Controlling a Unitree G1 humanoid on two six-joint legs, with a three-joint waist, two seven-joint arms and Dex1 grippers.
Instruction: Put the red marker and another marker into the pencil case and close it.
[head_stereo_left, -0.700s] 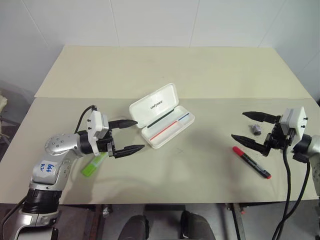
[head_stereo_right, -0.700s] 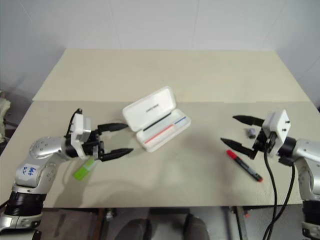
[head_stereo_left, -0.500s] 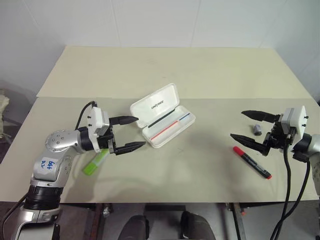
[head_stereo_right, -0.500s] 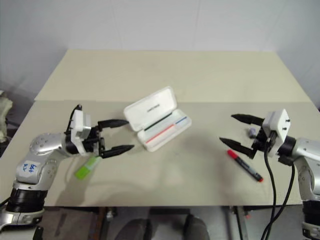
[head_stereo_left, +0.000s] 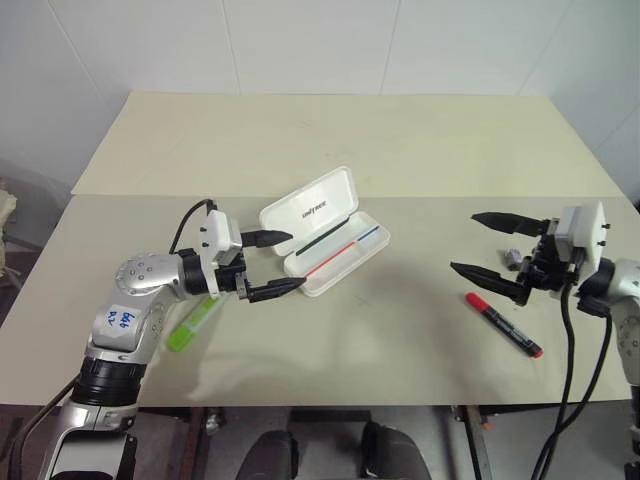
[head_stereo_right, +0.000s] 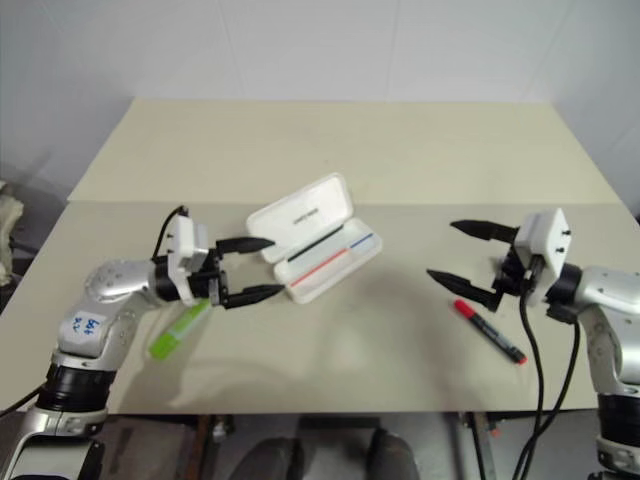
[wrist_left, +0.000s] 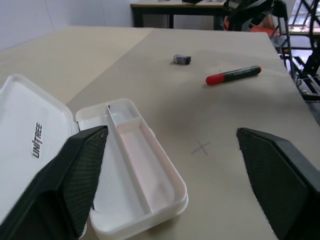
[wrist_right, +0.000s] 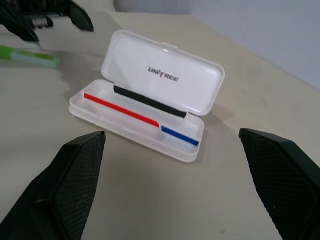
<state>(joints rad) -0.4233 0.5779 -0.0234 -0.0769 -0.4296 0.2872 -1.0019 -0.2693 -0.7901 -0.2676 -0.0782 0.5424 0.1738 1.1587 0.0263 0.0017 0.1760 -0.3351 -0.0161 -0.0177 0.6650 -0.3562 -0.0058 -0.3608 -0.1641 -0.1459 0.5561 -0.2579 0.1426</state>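
Nothing packed yet, both markers on the table (head_stereo_left: 400, 140), so this reads as the approach before the first pick. Pencil case (head_stereo_left: 325, 232) lies open, lid tipped up toward the far side, tray bare except for a printed red-and-blue line and a dark strip. Left gripper (head_stereo_left: 283, 264) jaws spread wide, empty, pointing level at the near left end of the case, tips just beside the tray rim; cannot tell if the lower tip touches it. In the left wrist view the case tray sits between the jaws and close to the left-hand finger. Green highlighter (head_stereo_left: 192, 323) lies behind and below the left jaws, under the wrist, near but not gripped. Right gripper (head_stereo_left: 490, 246) jaws at their widest, empty, aimed level toward the case. Red marker (head_stereo_left: 503, 324) lies on the table just under and to the outer side of the lower right jaw, red cap nearest the tip, not between the jaws. A small grey object (head_stereo_left: 513, 257) sits close behind the right jaws. Judgement: next move calls for the right gripper to tilt down and drop so its jaws straddle the red marker's barrel across its length, then close; the left would have to back off from the case and go down for the highlighter.
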